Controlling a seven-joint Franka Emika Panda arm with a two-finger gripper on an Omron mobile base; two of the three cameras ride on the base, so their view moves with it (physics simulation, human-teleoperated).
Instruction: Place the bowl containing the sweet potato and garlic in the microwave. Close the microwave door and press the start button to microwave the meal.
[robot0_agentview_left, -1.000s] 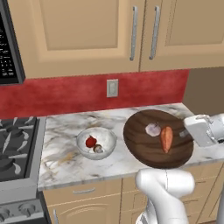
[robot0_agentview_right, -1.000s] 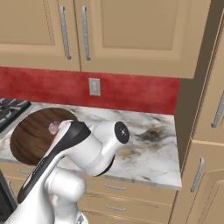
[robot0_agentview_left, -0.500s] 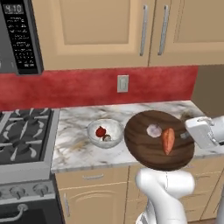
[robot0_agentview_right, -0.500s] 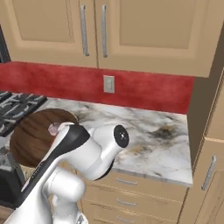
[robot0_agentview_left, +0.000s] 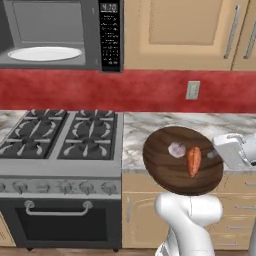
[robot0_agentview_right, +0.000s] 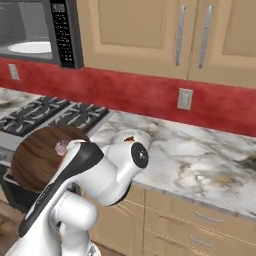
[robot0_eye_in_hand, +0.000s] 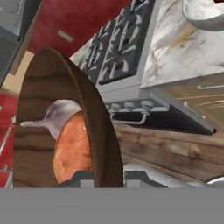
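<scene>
on microwave (robot0_agentview_left: 60, 35) keypad (labels unreadable)

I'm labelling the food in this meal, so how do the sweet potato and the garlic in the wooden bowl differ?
Colour: the sweet potato is orange, the garlic pale pinkish-white.
Shape: the sweet potato is long and tapered, the garlic a rounded bulb with a thin stem.
Size: the sweet potato looks longer than the garlic.
Both lie side by side in the dark wood-grain bowl, which the fingers clamp by its rim.
</scene>
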